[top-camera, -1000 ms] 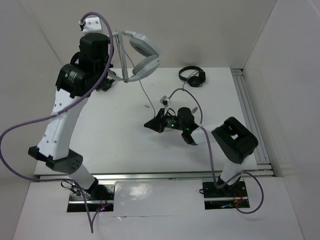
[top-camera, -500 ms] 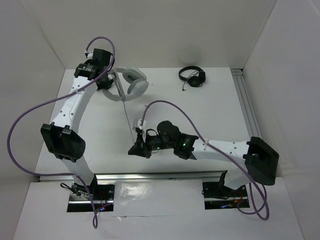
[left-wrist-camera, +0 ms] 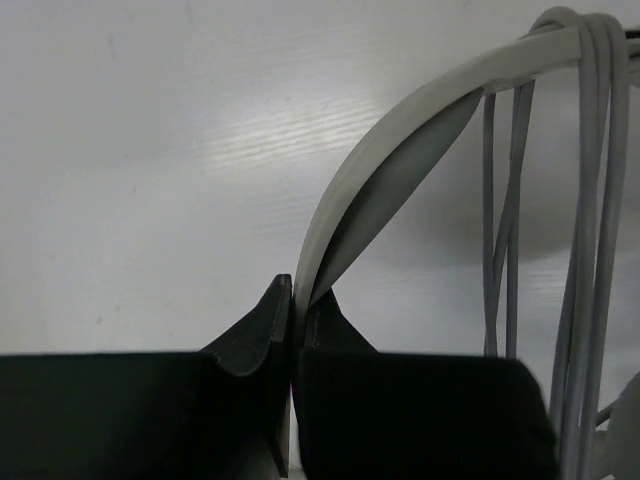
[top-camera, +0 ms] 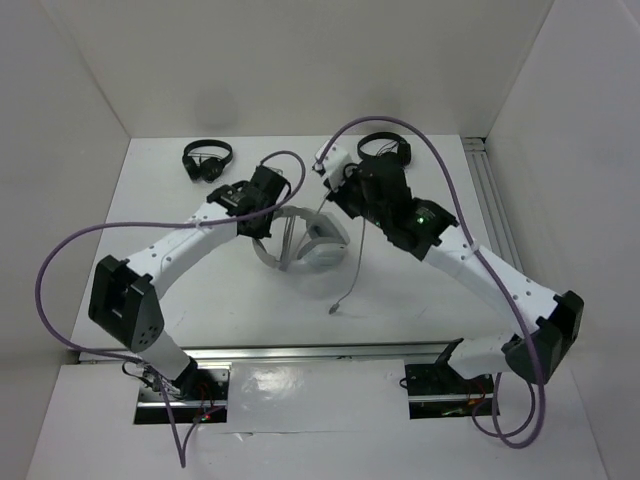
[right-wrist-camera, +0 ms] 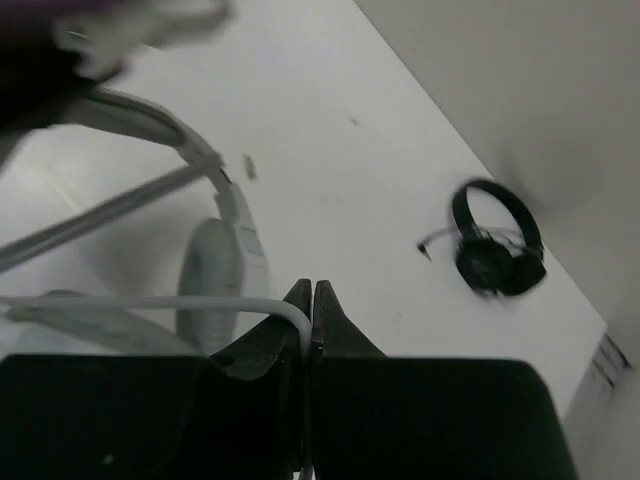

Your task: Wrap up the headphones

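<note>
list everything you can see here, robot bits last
headphones: 1, white and light grey, middle of the table
cable: 1, thin grey, several strands looped over the headband, loose end lying on the table toward the near edge
black headphones: 2, black, far edge of the table, one left, one right partly behind the right arm
table: 1, white, walled on three sides
rail: 1, metal, right edge of the table
arm leads: 2, purple, one looping off each arm
left gripper: 1, black, shut on the headband
right gripper: 1, black, shut on the cable
</note>
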`<action>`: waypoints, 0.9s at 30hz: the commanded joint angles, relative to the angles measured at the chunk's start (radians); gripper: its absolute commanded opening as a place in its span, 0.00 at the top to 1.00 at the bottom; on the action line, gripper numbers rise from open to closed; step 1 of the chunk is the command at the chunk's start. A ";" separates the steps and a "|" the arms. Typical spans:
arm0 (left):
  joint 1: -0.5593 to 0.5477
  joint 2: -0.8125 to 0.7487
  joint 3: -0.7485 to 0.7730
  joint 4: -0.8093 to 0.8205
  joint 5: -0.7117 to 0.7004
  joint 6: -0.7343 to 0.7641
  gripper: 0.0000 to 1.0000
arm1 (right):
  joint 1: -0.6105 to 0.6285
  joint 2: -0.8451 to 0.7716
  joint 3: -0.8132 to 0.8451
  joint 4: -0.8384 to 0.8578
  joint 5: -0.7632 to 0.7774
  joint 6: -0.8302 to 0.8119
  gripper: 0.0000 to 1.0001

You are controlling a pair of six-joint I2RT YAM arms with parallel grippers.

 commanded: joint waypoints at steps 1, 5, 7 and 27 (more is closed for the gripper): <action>-0.057 -0.136 -0.130 0.147 -0.032 0.127 1.00 | -0.162 -0.017 0.076 0.195 0.092 -0.099 1.00; -0.212 -0.225 -0.224 0.147 -0.142 0.191 1.00 | -0.243 -0.079 -0.068 0.430 0.054 -0.123 0.99; -0.260 -0.257 -0.269 0.147 -0.181 0.191 1.00 | -0.290 -0.102 -0.105 0.518 0.030 -0.132 0.99; -0.541 -0.359 -0.046 -0.161 -0.095 0.194 1.00 | -0.467 0.057 0.048 0.415 -0.354 -0.017 1.00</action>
